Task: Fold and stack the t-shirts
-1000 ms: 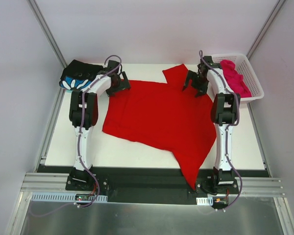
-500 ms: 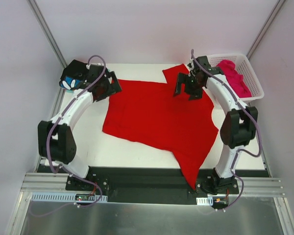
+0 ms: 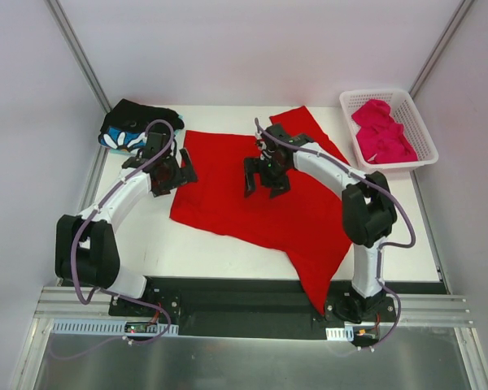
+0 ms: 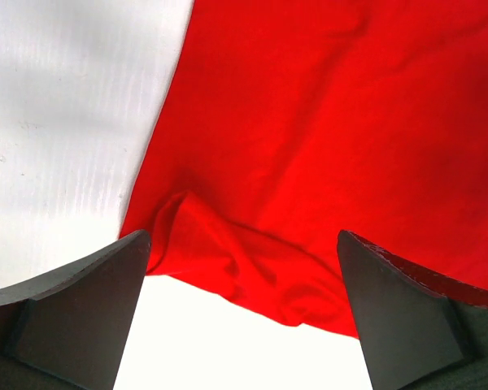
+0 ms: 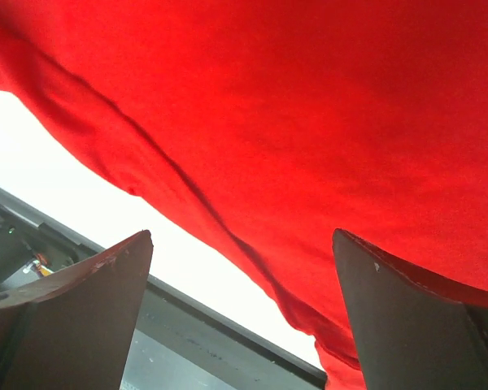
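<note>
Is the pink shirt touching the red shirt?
Apart. The top view shows the magenta-pink cloth t-shirt inside the white plastic lattice basket, bare table between it and the bright red cloth t-shirt.

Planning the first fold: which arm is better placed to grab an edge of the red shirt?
Probably left: the left tool, open, sits at the red shirt's left edge, bunched cloth between its fingers. The right tool, open, is over mid-cloth.

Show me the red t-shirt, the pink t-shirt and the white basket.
red t-shirt (image 3: 236,207): top external view, middle of its spread-out body.
pink t-shirt (image 3: 382,138): top external view, its bunched middle.
white basket (image 3: 400,166): top external view, near rim.
</note>
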You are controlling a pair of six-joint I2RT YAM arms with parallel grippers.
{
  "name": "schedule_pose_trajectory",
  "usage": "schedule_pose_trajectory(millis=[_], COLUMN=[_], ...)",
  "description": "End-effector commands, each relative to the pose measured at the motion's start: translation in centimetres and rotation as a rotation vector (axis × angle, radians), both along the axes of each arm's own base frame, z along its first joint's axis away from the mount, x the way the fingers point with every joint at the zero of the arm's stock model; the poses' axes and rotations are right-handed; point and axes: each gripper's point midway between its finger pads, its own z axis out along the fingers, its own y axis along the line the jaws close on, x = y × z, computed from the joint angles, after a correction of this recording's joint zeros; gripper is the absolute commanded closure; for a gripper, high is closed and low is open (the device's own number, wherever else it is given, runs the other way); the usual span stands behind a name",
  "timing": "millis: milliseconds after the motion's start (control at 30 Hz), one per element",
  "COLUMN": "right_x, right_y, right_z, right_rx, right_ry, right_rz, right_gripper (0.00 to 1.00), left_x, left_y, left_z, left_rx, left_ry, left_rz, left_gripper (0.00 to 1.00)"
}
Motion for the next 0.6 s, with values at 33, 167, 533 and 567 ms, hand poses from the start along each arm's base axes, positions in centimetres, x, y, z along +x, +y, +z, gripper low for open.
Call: schedule_pose_trajectory(millis=[33,167,533,567], right_x=[0.3,-0.7,-1.7,-1.8], right_y=[0.8,-0.4,-1.4,-1.6], right_z=[4.5,4.8,6.5,6.7], right_rx=[0.059,0.038,0.047,0.049], right_ry=[-0.08,-0.093,-0.111,-0.111], right_rz=[-0.019,-0.035,-0.039,-0.041], right_gripper=[0.04,0.04,0.04,0.04], left_x=[1.6,2.9,-1.5,-1.8], left_y=[-0.3,0.0,2.1,2.2], left_z=[0.8,-0.3,-3.5,-3.6], left_rx=[0.056,0.134,0.341,0.347], left_ry=[-0.022,0.014,0.245,0.253], left_rz=[-0.075,-0.109,-0.149,-0.148], left_gripper=[0.01,0.01,0.01,0.01])
